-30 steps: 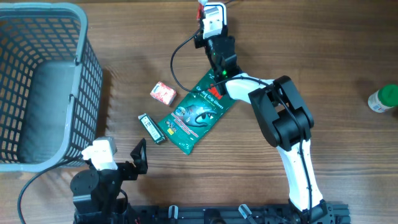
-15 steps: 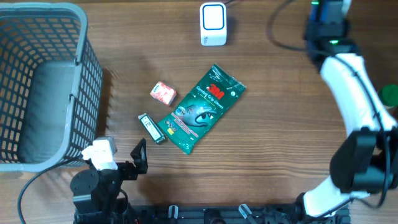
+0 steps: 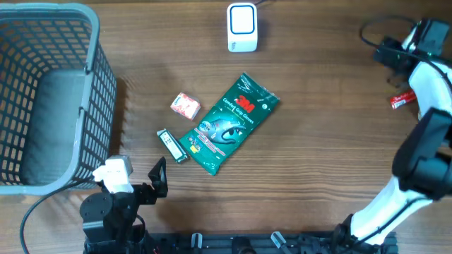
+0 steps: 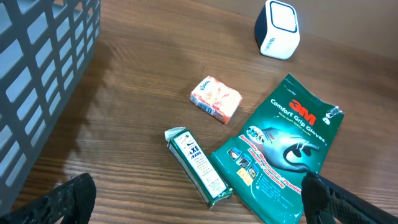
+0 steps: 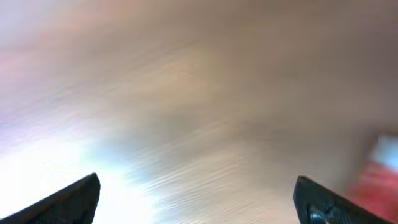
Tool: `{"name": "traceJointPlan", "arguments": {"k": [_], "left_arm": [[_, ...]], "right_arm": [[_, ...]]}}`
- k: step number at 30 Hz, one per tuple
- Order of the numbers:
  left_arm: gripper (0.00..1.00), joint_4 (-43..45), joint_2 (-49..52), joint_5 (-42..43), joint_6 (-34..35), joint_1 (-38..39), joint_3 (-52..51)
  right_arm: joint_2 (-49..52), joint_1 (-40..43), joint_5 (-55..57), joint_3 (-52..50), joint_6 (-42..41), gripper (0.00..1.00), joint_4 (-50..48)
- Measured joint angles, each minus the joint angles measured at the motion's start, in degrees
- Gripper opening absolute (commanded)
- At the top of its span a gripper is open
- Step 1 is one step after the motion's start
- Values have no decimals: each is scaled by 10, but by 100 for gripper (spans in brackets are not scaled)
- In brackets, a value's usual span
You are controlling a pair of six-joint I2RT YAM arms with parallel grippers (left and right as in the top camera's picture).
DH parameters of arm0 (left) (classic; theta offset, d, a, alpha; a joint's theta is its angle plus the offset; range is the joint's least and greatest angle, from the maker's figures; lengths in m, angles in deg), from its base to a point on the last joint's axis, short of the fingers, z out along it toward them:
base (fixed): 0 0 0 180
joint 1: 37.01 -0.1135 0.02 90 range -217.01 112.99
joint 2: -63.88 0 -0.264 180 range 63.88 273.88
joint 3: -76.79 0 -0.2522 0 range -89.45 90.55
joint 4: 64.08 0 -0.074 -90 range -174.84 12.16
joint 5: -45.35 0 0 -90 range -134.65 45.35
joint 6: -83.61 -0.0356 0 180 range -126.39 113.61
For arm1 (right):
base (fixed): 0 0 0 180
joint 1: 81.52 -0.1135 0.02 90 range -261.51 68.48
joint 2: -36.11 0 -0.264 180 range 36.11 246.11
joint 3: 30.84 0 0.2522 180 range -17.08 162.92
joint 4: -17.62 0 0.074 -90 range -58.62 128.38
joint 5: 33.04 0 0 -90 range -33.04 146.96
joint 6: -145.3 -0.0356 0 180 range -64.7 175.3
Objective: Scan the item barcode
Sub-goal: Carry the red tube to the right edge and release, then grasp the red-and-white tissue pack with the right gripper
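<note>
A white barcode scanner [image 3: 242, 27] stands at the table's far edge, and it also shows in the left wrist view as the scanner [image 4: 277, 28]. A small red item [image 3: 402, 101] lies on the wood at the far right, only a red blur [image 5: 377, 174] in the right wrist view. My right gripper [image 3: 390, 55] hovers just beyond it, open and empty, its fingertips [image 5: 74, 198] wide apart. My left gripper [image 3: 157, 180] rests at the near left, open [image 4: 199, 208], with nothing between its fingers.
A green 3M glove pack [image 3: 229, 123], a pink tissue pack [image 3: 186, 105] and a small green box [image 3: 171, 145] lie mid-table. A grey plastic basket [image 3: 92, 85] fills the left side. The scanner's cable runs off the far edge.
The right arm swung from the scanner to the far right, and its jaws went from shut to open. The red item now lies on the table. The left arm stayed still.
</note>
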Motion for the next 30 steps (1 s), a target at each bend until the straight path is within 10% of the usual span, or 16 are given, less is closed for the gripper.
{"name": "traceJointPlan", "arguments": {"k": [5, 15, 30], "left_arm": [[100, 0, 0, 0, 0, 0, 0], [100, 0, 0, 0, 0, 0, 0], [100, 0, 0, 0, 0, 0, 0]], "right_arm": [[-38, -122, -340, -8, -129, 100, 115], [2, -525, -233, -34, -115, 94, -26], [141, -540, -265, -25, -218, 64, -126]]}}
